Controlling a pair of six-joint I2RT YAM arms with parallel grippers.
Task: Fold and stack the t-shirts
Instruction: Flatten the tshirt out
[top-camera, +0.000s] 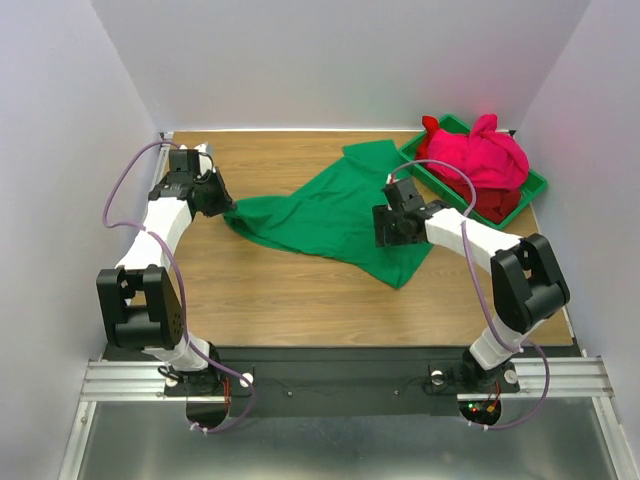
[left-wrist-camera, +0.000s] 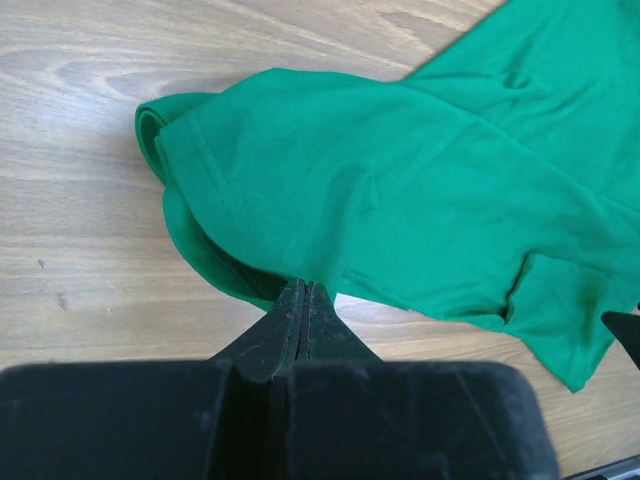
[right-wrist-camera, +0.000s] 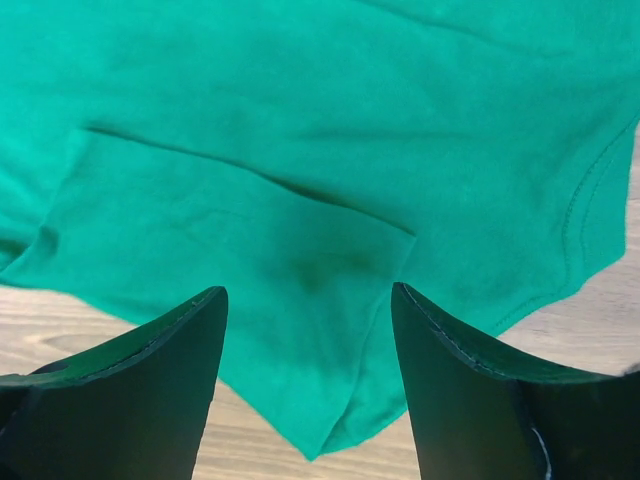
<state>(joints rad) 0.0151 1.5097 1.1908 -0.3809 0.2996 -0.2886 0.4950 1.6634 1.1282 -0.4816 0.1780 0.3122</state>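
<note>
**Green shirt pinched at one end, spread on the counter**

The green t-shirt is lying on the wooden counter, near the middle and a bit toward the back. It is soft and thin, with lots of small wrinkles, and it is making a long, crooked shape. One end is being pulled into a narrow point at the left.

The left tool is pinching that point. Its two black fingers are pressing flat together with a bit of green cloth between their tips. Just past them a short sleeve with a neat stitched edge is curling over itself.

The right tool is hanging over the other end of the green t-shirt, its two dark fingers standing wide apart and gripping nothing. Under them a folded flap of cloth is coming to a sharp corner.

At the back right, a hard green plastic bin is sitting on the counter. The pink t-shirt is bunching up in a puffy heap inside it, and the red t-shirt is peeking out from under it.
</note>
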